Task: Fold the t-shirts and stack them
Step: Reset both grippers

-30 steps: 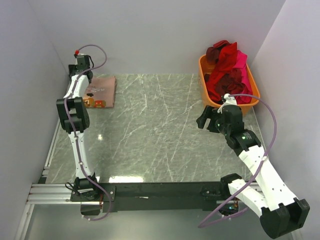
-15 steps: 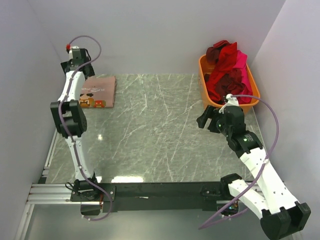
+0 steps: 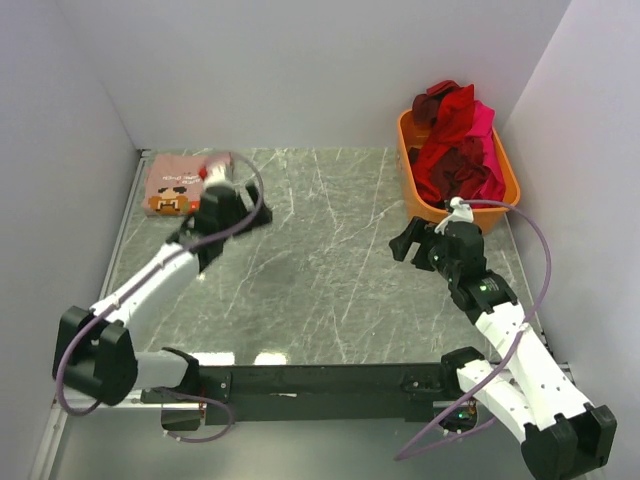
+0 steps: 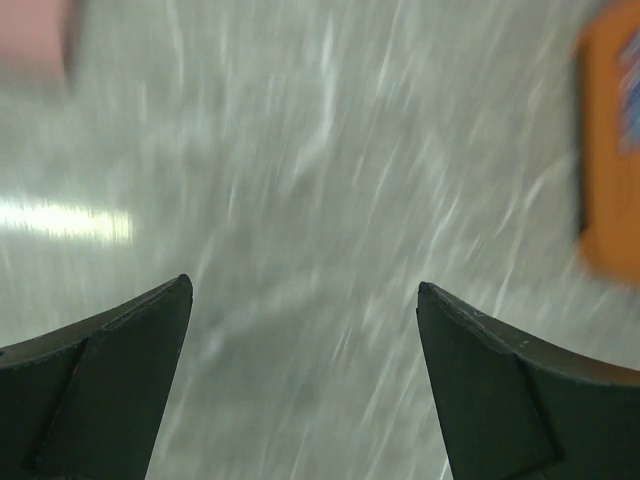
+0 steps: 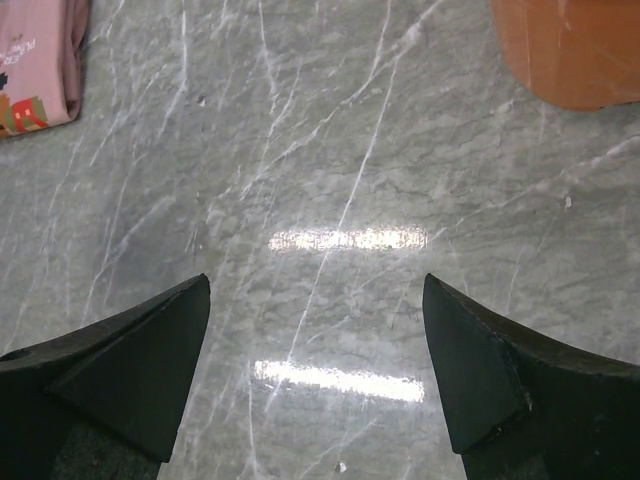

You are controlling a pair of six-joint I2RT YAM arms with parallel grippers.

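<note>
A folded dusty pink t-shirt point(image 3: 175, 186) with a cartoon print lies flat at the table's far left corner. It also shows in the right wrist view point(image 5: 35, 60) and, blurred, in the left wrist view point(image 4: 35, 35). Red, maroon and hot pink t-shirts point(image 3: 455, 135) are heaped in the orange tub point(image 3: 507, 187). My left gripper point(image 3: 243, 208) is open and empty, just right of the pink shirt above bare table. My right gripper point(image 3: 403, 241) is open and empty, near the tub's front left corner. Both wrist views show wide-apart jaws over bare marble.
The orange tub stands at the far right against the side wall; it shows at the right edge of the left wrist view point(image 4: 610, 150) and the top right of the right wrist view point(image 5: 570, 50). Walls close in the left, back and right sides.
My left arm has swung up and out from the far left corner to hang over the table right of the pink shirt, uncovering it. The right arm shifted slightly.
</note>
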